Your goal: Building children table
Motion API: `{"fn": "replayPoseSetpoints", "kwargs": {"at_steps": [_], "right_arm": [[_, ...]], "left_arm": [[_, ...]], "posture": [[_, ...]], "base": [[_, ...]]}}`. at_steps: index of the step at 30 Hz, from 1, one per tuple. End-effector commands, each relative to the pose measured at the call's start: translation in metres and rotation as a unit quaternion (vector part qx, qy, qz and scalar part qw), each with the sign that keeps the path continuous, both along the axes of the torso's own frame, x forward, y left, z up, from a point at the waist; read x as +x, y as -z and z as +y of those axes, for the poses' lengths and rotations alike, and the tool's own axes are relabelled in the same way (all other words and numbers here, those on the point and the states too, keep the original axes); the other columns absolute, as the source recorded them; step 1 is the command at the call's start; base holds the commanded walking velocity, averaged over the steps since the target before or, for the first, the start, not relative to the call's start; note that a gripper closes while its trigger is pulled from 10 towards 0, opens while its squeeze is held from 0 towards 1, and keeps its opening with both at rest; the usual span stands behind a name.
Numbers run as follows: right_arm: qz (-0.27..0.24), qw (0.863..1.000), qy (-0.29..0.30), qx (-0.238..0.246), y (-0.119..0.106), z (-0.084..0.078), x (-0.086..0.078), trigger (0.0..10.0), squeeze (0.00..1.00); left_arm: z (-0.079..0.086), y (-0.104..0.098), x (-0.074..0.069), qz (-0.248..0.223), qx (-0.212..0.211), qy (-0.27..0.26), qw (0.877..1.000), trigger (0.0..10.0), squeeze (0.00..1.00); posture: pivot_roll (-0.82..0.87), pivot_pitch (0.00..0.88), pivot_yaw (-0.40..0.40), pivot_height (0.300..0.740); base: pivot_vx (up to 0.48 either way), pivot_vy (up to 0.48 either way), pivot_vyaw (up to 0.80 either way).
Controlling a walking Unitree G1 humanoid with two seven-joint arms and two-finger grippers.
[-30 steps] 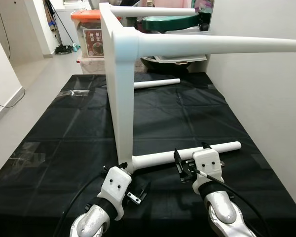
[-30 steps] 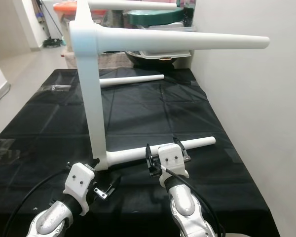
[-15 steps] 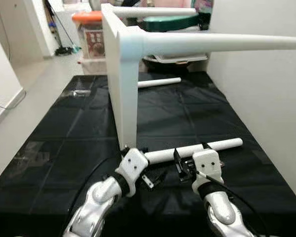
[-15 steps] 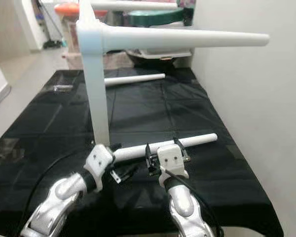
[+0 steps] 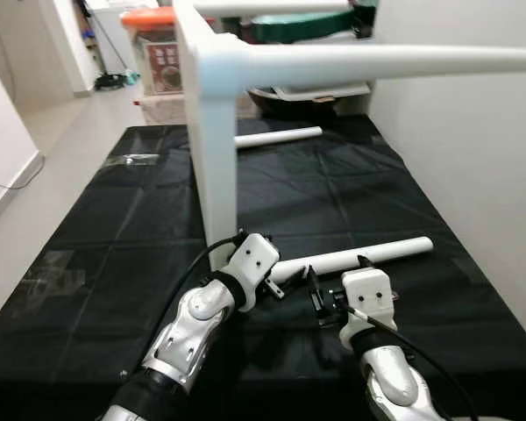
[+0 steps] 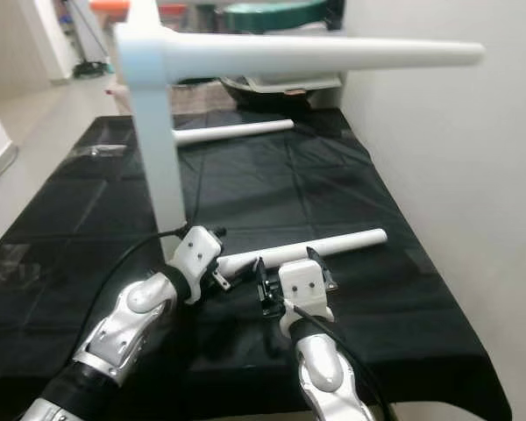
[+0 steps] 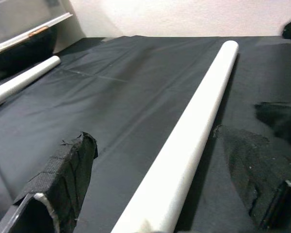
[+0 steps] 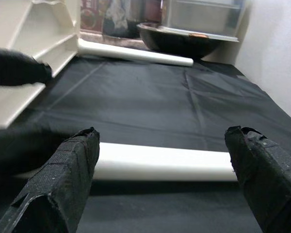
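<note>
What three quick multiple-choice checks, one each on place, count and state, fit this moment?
1. Where is the left gripper?
A. at the near leg, by the tabletop
B. at the far leg
C. on the bin lid

2. How many legs lie or stand low at the black sheet?
A. one
B. two
C. four

3. The right gripper fingers are:
A. shut on the leg
B. open
C. shut on nothing

Key: 1 A, its wrist view looks along that leg; 2 B, near and far; 3 B, fingers apart in its wrist view.
</note>
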State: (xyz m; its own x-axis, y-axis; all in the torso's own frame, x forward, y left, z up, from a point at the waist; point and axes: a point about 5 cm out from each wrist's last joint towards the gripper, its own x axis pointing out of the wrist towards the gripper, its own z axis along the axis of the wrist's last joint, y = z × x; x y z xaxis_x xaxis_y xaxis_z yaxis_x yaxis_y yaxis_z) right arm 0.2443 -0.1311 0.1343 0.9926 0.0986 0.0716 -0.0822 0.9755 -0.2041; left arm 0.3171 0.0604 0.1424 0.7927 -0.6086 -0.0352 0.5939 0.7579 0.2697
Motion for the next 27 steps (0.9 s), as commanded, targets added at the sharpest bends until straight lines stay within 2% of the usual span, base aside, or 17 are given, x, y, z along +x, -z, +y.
{"fn": "replayPoseSetpoints", "kwargs": {"at_steps": [1, 2, 3, 5, 8, 10, 11, 12, 14, 16, 19, 20, 21, 23, 25, 26, 27], "right_arm": [[0.002, 1.0, 0.0, -0.004, 0.0, 0.0, 0.0, 10.0, 0.0], [0.004, 1.0, 0.0, -0.003, 0.001, 0.0, 0.001, 10.0, 0.0], [0.004, 1.0, 0.0, -0.003, 0.001, 0.0, 0.001, 10.0, 0.0], [0.008, 1.0, -0.002, -0.003, 0.002, 0.0, 0.002, 10.0, 0.0], [0.009, 1.0, -0.002, -0.003, 0.002, 0.0, 0.003, 10.0, 0.0], [0.011, 1.0, -0.002, -0.004, 0.003, 0.0, 0.004, 10.0, 0.0], [0.011, 1.0, -0.002, -0.004, 0.003, -0.001, 0.004, 10.0, 0.0], [0.011, 1.0, -0.002, -0.004, 0.003, -0.001, 0.004, 10.0, 0.0], [0.013, 1.0, -0.003, -0.006, 0.003, -0.001, 0.006, 10.0, 0.0], [0.013, 1.0, -0.003, -0.006, 0.003, -0.001, 0.006, 10.0, 0.0], [0.013, 1.0, -0.003, -0.007, 0.003, -0.001, 0.006, 10.0, 0.0], [0.008, 1.0, -0.004, -0.01, 0.001, -0.001, 0.007, 10.0, 0.0], [0.008, 1.0, -0.004, -0.01, 0.001, -0.001, 0.007, 10.0, 0.0], [-0.006, 1.0, 0.001, -0.024, -0.002, -0.001, 0.008, 10.0, 0.0], [-0.014, 0.999, 0.008, -0.032, -0.004, -0.002, 0.008, 10.0, 0.0], [-0.036, 0.997, 0.028, -0.062, -0.011, -0.002, 0.01, 10.0, 0.0], [-0.036, 0.997, 0.028, -0.062, -0.011, -0.002, 0.01, 10.0, 0.0]], "left_arm": [[0.016, 0.002, 0.009, -0.004, 0.009, -0.057, 0.998, 10.0, 0.0], [0.026, 0.0, 0.016, -0.013, 0.019, -0.108, 0.994, 10.0, 0.0], [0.026, 0.0, 0.016, -0.013, 0.019, -0.108, 0.994, 10.0, 0.0], [0.048, -0.002, 0.023, -0.035, 0.052, -0.208, 0.976, 10.0, 0.0], [0.055, -0.002, 0.023, -0.038, 0.061, -0.236, 0.969, 10.0, 0.0], [0.077, -0.002, 0.018, -0.042, 0.066, -0.309, 0.948, 10.0, 0.0], [0.084, -0.002, 0.015, -0.042, 0.067, -0.33, 0.941, 10.0, 0.0], [0.084, -0.002, 0.015, -0.042, 0.067, -0.33, 0.941, 10.0, 0.0], [0.109, 0.0, -0.003, -0.06, 0.088, -0.397, 0.912, 10.0, 0.0], [0.112, 0.0, -0.006, -0.061, 0.091, -0.405, 0.908, 10.0, 0.0], [0.111, 0.003, -0.01, -0.053, 0.08, -0.395, 0.914, 10.0, 0.0], [0.102, 0.005, -0.014, -0.047, 0.049, -0.361, 0.93, 10.0, 0.0], [0.102, 0.005, -0.014, -0.047, 0.049, -0.361, 0.93, 10.0, 0.0], [0.08, 0.003, -0.024, -0.06, 0.004, -0.282, 0.957, 10.0, 0.0], [0.072, 0.001, -0.028, -0.065, -0.007, -0.259, 0.964, 10.0, 0.0], [0.058, 0.001, -0.034, -0.06, -0.027, -0.214, 0.975, 10.0, 0.0], [0.058, 0.001, -0.034, -0.06, -0.027, -0.214, 0.975, 10.0, 0.0]], "posture": [[0.04, 0.097, 0.036, 0.74], [0.05, 0.098, 0.032, 0.74], [0.05, 0.098, 0.032, 0.74], [0.05, 0.098, 0.031, 0.74], [0.05, 0.098, 0.028, 0.74], [0.06, 0.101, 0.025, 0.74], [0.06, 0.101, 0.025, 0.74], [0.06, 0.101, 0.025, 0.74], [0.06, 0.103, 0.018, 0.74], [0.06, 0.103, 0.018, 0.74], [0.07, 0.103, 0.016, 0.74], [0.07, 0.103, 0.013, 0.74], [0.07, 0.103, 0.013, 0.74], [0.07, 0.103, 0.01, 0.74], [0.07, 0.103, 0.009, 0.74], [0.06, 0.104, 0.008, 0.74], [0.06, 0.104, 0.008, 0.74]], "base": [[0.0, 0.0, 0.0], [0.0, 0.0, 0.0], [0.0, 0.0, 0.0], [0.0, 0.0, 0.0], [0.0, 0.0, 0.0], [0.0, 0.0, 0.0], [0.0, 0.0, 0.0], [0.0, 0.0, 0.0], [0.0, 0.0, 0.0], [0.0, 0.0, 0.0], [0.0, 0.0, 0.0], [0.0, 0.0, 0.0], [0.0, 0.0, 0.0], [0.0, 0.0, 0.0], [0.0, 0.0, 0.0], [0.0, 0.0, 0.0], [0.0, 0.0, 0.0]]}}
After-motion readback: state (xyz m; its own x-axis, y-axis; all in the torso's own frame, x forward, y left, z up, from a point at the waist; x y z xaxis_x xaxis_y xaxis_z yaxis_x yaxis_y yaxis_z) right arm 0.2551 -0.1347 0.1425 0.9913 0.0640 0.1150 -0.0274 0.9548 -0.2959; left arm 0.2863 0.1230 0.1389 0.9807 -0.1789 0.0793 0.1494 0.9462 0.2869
